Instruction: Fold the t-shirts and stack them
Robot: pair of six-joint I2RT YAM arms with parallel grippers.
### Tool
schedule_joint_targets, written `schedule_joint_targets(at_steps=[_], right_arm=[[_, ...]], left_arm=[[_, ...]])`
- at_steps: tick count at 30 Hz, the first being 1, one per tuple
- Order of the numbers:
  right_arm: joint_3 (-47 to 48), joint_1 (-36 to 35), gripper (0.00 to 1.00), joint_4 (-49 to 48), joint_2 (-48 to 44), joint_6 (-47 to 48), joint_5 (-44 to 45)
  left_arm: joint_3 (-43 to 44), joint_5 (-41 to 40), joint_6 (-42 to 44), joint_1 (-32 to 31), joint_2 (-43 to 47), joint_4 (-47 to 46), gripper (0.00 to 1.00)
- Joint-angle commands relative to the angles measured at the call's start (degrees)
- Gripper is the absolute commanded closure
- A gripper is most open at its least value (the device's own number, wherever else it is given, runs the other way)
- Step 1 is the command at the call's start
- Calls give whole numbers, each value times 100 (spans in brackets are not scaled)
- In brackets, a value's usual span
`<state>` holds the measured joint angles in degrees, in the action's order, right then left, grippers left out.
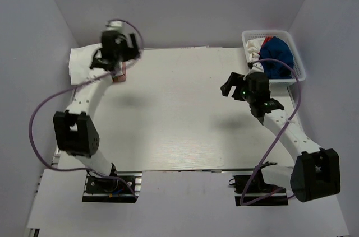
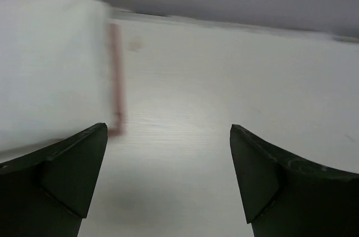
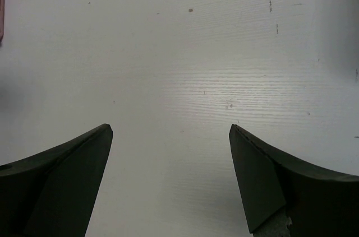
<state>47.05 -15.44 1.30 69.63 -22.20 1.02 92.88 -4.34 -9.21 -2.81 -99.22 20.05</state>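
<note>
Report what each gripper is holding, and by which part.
Nothing is held. The left gripper stands open beside the white t-shirt; the right gripper stands open over the table.

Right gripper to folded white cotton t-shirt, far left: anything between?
Only bare pale tabletop in the top view, plus the open left gripper beside the folded white t-shirt.

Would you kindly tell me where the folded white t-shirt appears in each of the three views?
Top external: the folded white t-shirt lies at the table's far left corner.
Left wrist: it fills the upper left.
Right wrist: not in it, bar a pinkish sliver at the left edge, perhaps its trim.
Shared landmark: the reddish strip at the shirt's edge.
</note>
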Motion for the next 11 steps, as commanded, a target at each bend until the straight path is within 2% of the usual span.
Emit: schedule_joint_targets(at_steps=[1, 2, 5, 7, 9, 11], right_arm=[[-248, 15, 10, -139, -396, -320, -242], [-423, 15, 10, 44, -475, -381, -207], [-854, 15, 10, -51, -1020, -478, -155], [-1276, 15, 10, -234, -1424, -496, 55], [-1513, 6, 10, -402, -1610, -444, -5], [-1514, 15, 10, -307, -1671, -408, -23]], left_arm=[[-1742, -84, -1090, -1317, 1569, -1273, 0], [-2722, -233, -1196, -1519, 1903, -1485, 0], [-3793, -576, -1626, -2249, 2836, -1286, 0], [-4424, -340, -1899, -2724, 3205, -1565, 0], [-4498, -645, -2031, -2962, 3392, -1381, 0], [-4235, -1311, -2032, -3181, 3339, -768, 0]])
